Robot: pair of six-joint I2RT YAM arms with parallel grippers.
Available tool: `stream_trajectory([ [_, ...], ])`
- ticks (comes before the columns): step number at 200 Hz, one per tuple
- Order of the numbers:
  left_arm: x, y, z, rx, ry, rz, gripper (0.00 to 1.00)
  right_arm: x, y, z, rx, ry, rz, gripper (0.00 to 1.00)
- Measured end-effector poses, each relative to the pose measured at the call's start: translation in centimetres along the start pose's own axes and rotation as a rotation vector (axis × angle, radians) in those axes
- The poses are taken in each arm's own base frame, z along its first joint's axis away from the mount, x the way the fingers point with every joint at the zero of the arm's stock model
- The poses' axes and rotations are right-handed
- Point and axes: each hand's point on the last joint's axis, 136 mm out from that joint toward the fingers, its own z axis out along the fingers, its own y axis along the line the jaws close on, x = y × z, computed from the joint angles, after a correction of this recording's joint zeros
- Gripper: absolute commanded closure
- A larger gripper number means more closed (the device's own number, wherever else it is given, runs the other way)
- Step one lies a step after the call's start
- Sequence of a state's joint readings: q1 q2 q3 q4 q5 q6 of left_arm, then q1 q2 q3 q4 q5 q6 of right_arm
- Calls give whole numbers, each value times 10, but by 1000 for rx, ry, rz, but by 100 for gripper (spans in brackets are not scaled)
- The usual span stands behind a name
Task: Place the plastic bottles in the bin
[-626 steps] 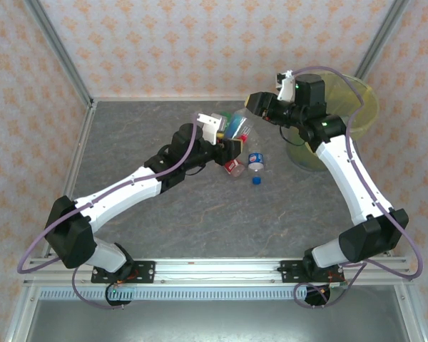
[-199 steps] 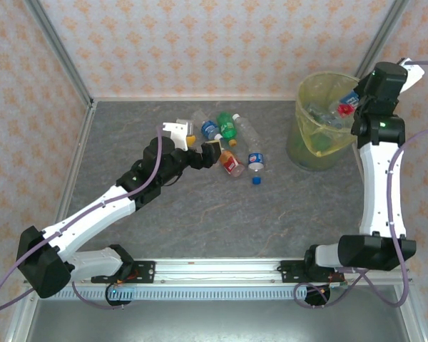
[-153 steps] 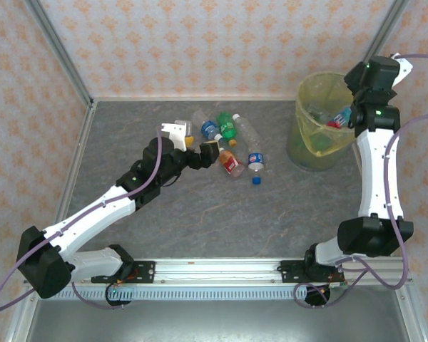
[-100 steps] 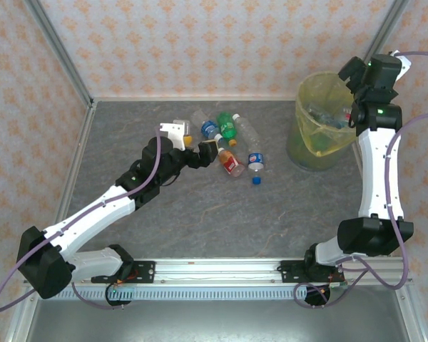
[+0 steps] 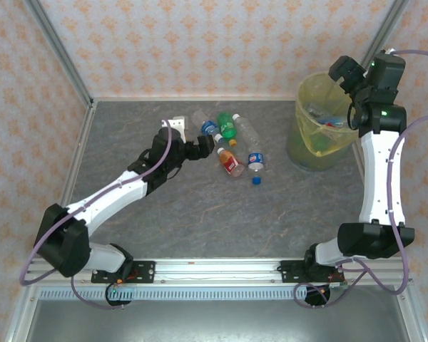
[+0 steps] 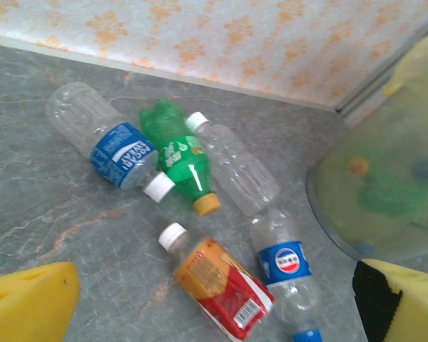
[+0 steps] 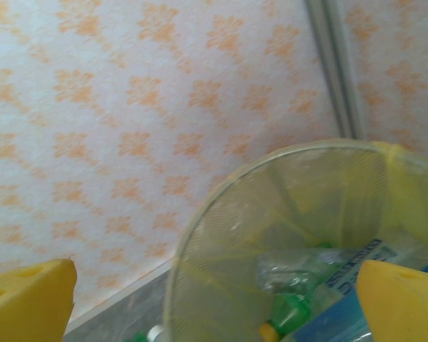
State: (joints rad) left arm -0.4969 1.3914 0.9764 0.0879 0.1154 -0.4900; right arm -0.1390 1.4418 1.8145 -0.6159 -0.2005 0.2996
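Observation:
Five plastic bottles lie in a cluster on the grey table: a clear one with a blue label (image 5: 205, 127) (image 6: 103, 139), a green one (image 5: 228, 128) (image 6: 178, 160), a plain clear one (image 5: 247, 129) (image 6: 235, 167), a red-and-orange one (image 5: 231, 163) (image 6: 217, 285) and a clear one with a blue round-logo label (image 5: 255, 159) (image 6: 285, 263). My left gripper (image 5: 203, 149) (image 6: 214, 303) hovers open just left of them, holding nothing. The yellow-lined bin (image 5: 303, 135) (image 6: 385, 192) (image 7: 271, 167) stands at the right with several bottles inside (image 7: 299, 285). My right gripper (image 5: 340, 71) (image 7: 214, 303) is open above its rim.
The round-logo bottle's blue cap (image 5: 257, 181) lies at the front of the cluster. Patterned walls with metal posts close in the table at the back and sides. Bare grey tabletop (image 5: 221, 221) stretches between the bottles and the arm bases.
My right gripper carried a bottle from the cluster to the bin, let it go there and now stands open and higher. My left gripper drew back from the bottles, then edged toward them.

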Motion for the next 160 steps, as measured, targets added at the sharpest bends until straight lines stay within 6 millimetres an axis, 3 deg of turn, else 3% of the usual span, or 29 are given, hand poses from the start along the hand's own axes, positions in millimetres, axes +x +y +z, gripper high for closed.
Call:
stream_trajectory([
  [35,-7,21,31,-43,29,-75,7,12,29,-17,-119,41,1,0],
  [79,-5,35,76,-89,90,-172,16,46,59,-36,-257,124,-22,0],
  [125,12,43,133,-149,190,-236,18,59,62,-47,-304,143,-19,0],
  [160,34,65,166,-255,261,-249,18,66,63,-52,-336,156,-17,0],
])
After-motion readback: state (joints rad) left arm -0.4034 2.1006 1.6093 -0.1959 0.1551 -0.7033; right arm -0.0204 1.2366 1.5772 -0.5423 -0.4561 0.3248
